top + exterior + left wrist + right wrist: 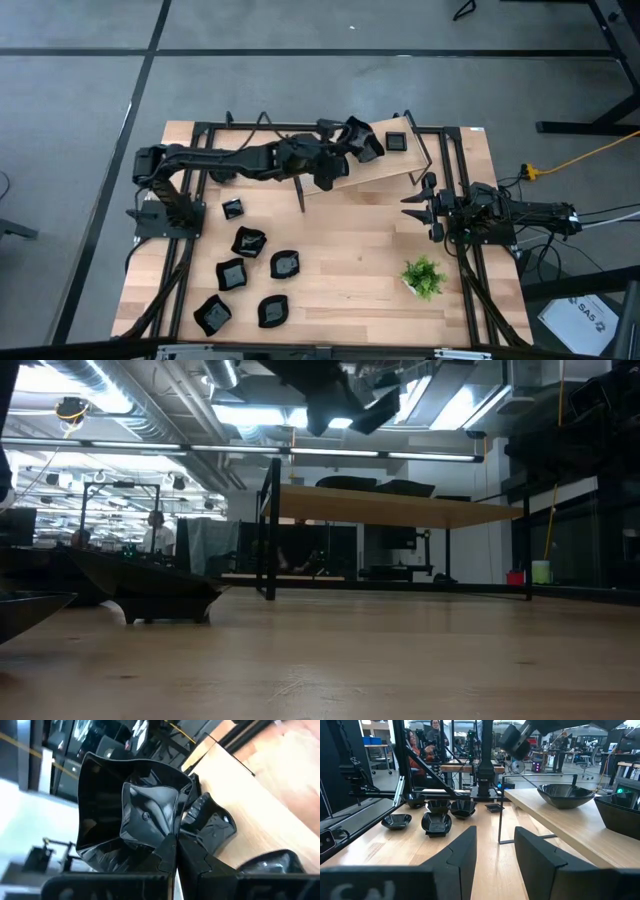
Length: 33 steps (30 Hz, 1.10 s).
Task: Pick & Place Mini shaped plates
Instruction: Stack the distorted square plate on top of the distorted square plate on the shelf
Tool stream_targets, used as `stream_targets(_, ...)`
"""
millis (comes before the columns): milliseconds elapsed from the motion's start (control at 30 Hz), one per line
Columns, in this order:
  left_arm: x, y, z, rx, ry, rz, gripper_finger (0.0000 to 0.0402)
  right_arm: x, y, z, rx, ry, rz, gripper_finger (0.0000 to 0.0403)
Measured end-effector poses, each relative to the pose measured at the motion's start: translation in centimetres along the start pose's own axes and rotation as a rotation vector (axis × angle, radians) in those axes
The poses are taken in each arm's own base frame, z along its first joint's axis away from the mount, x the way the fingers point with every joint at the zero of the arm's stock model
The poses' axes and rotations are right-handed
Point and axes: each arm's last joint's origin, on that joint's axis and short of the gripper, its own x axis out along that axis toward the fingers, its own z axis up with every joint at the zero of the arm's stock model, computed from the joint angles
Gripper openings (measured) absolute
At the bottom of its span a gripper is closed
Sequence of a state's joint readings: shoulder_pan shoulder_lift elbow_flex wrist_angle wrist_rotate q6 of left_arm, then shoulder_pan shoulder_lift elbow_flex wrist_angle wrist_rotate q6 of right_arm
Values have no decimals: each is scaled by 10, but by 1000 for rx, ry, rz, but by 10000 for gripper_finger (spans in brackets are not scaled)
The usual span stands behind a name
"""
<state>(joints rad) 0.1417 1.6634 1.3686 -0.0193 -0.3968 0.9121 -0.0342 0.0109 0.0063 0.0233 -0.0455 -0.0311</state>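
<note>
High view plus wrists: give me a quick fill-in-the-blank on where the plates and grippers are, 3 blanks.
1. The left gripper is shut on a black ____, held over the raised shelf.
2. The right gripper, beside the shelf, has its fingers ____.
3. The green potted plant stands on the table near the ____ arm.

Missing words: plate; open; right

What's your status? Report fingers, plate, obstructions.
Left gripper shut on a black plate above the raised shelf. Right gripper open, idle. Nothing blocking.
</note>
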Motion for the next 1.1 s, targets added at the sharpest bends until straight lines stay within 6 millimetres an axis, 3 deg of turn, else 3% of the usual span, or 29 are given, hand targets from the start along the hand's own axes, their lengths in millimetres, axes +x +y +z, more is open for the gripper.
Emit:
stream_targets(367, 25, 6, 7, 290, 61, -186, 2, 0, 0, 0, 0, 0, 0, 132)
stream_targets(700, 39, 20, 0, 313, 77, -240, 2, 0, 0, 0, 0, 0, 0, 132)
stream_targets(1100, 54, 10, -14, 320, 105, -315, 2, 0, 0, 0, 0, 0, 0, 132)
